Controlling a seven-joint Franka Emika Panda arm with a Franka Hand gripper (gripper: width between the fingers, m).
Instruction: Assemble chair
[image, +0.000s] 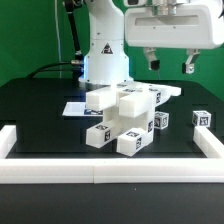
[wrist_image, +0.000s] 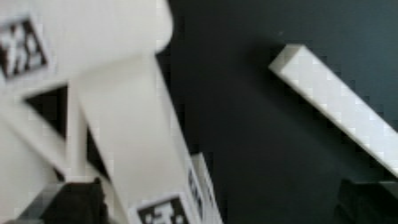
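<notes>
The white chair parts (image: 120, 120) lie heaped at the table's middle, blocky pieces with black-and-white tags. Two small tagged cubes (image: 162, 120) (image: 202, 118) stand apart toward the exterior view's right. My gripper (image: 170, 64) hangs high above the table, over the space between the heap and the cubes, open and holding nothing. In the wrist view the tagged chair parts (wrist_image: 107, 110) fill one side. My dark fingertips (wrist_image: 71, 205) show at the frame's edge, spread wide, and the gripper (wrist_image: 222, 212) has nothing clamped between them.
Long white border rails run along the front (image: 110, 172) and both sides (image: 8, 140) of the black table. The marker board (image: 75, 108) lies flat behind the heap. The arm's base (image: 105, 55) stands at the back. A long white bar (wrist_image: 338, 100) crosses the wrist view.
</notes>
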